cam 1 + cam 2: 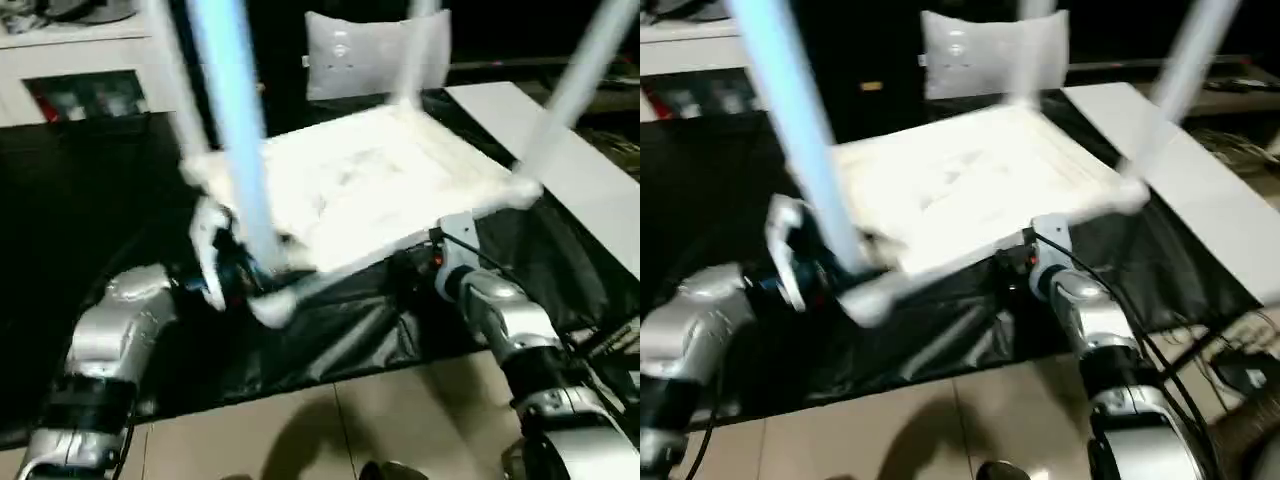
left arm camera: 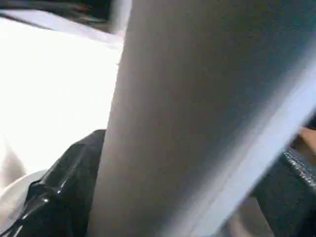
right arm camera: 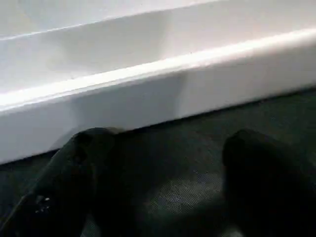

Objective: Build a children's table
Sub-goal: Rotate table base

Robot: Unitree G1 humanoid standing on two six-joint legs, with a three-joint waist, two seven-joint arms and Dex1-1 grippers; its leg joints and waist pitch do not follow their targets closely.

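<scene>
The white children's table lies upside down on a black sheet (image 1: 330, 335), its ribbed underside (image 1: 370, 185) facing up. Tapered legs rise from its corners: one at the near left (image 1: 235, 130), one at the right (image 1: 580, 80). My left gripper (image 1: 225, 265) sits at the near-left corner, right against the base of that leg, whose shaft (image 2: 197, 118) runs close past the left wrist camera. My right gripper (image 1: 420, 262) is at the table's near edge, open (image 3: 163, 173), its black fingers (image 3: 74, 168) apart over the sheet just short of the white rim (image 3: 158, 84).
A flat white board (image 1: 570, 170) lies at the right of the sheet. A white cabinet (image 1: 80, 60) stands at the back left and a pale bag (image 1: 370, 55) behind the table. Tan floor tiles (image 1: 300, 430) lie in front, with cables (image 1: 1240, 370) at the right.
</scene>
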